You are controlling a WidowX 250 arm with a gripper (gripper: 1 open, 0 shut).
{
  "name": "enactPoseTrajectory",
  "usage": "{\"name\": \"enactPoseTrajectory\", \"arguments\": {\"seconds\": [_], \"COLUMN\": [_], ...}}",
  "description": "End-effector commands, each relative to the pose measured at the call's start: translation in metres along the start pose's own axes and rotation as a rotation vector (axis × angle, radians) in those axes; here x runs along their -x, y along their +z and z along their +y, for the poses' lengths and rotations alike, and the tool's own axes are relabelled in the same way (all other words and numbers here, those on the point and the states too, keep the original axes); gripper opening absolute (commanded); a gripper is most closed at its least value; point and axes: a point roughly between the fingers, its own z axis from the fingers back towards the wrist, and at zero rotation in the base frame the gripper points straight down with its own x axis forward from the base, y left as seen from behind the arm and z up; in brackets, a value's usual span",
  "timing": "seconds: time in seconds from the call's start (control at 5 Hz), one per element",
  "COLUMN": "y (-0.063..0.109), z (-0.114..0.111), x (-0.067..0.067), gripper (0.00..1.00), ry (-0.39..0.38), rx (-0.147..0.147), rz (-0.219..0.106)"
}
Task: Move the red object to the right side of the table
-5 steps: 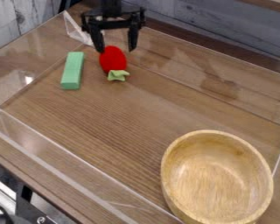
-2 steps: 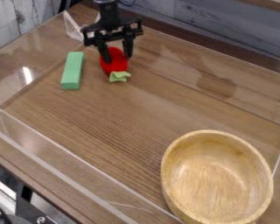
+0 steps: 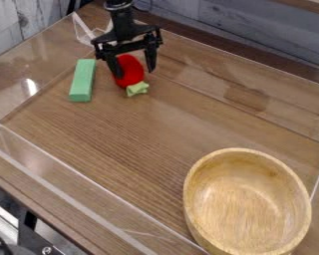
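The red object point(image 3: 128, 71), a small strawberry-like toy with a green leafy end, lies on the brown table point(image 3: 189, 120) at the far left. My black gripper point(image 3: 129, 63) points straight down over it. Its two fingers stand open, one on each side of the toy's upper part. Part of the toy is hidden behind the fingers. I cannot tell whether the fingers touch it.
A green rectangular block point(image 3: 83, 80) lies just left of the toy. A round light wooden bowl point(image 3: 247, 204) sits at the near right corner. Low clear acrylic walls point(image 3: 69, 184) border the tabletop.
The gripper has come down from above the toy until its fingers straddle it. The toy has shifted and turned a little, while the block and bowl have stayed where they were.
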Motion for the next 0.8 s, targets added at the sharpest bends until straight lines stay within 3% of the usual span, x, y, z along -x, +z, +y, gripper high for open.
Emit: {"name": "enactPoseTrajectory", "arguments": {"seconds": [0.0,0.6], "y": [0.032,0.014], "z": [-0.004,-0.008], "x": [-0.017,-0.028], "gripper": [1.00,1.00], "ry": [-0.032,-0.128], "rx": [0.054,0.111], "rz": [-0.073,-0.072]}}
